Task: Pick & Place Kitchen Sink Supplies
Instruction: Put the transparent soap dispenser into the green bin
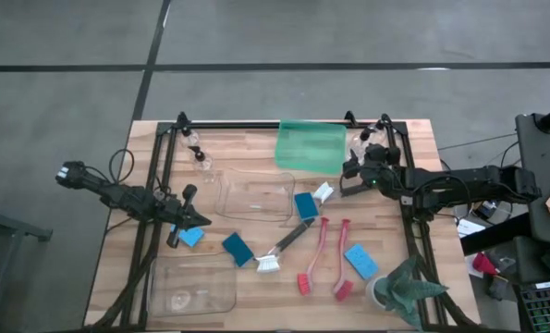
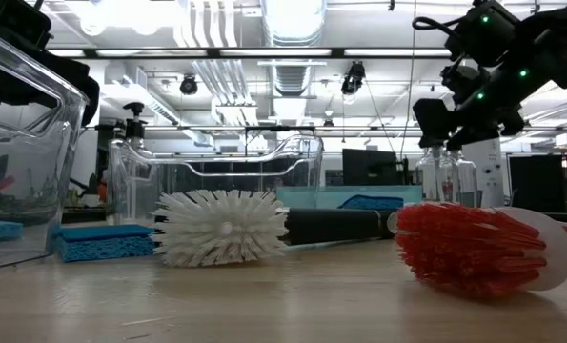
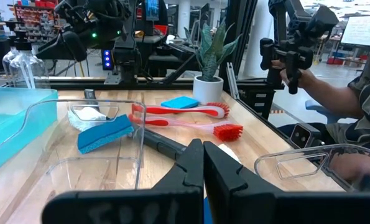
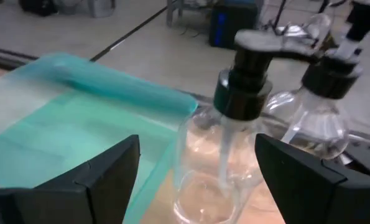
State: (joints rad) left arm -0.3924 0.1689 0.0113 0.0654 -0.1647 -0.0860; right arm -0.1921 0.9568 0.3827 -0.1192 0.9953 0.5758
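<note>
Early stage: your right pincer gapes, empty, around pump bottle; left pincer closed; sponges, brushes unplaced.

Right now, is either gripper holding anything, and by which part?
Nothing is held. The right gripper is open, fingers either side of a clear pump bottle without gripping. The left gripper is shut on nothing.

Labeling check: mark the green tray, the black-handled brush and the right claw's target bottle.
green tray (image 1: 310, 146), high view, bare floor.
black-handled brush (image 1: 291, 240), high view, mid-handle.
pump bottle (image 4: 244, 93), right wrist view, black collar, ahead of the open right claw (image 4: 196, 167).
</note>
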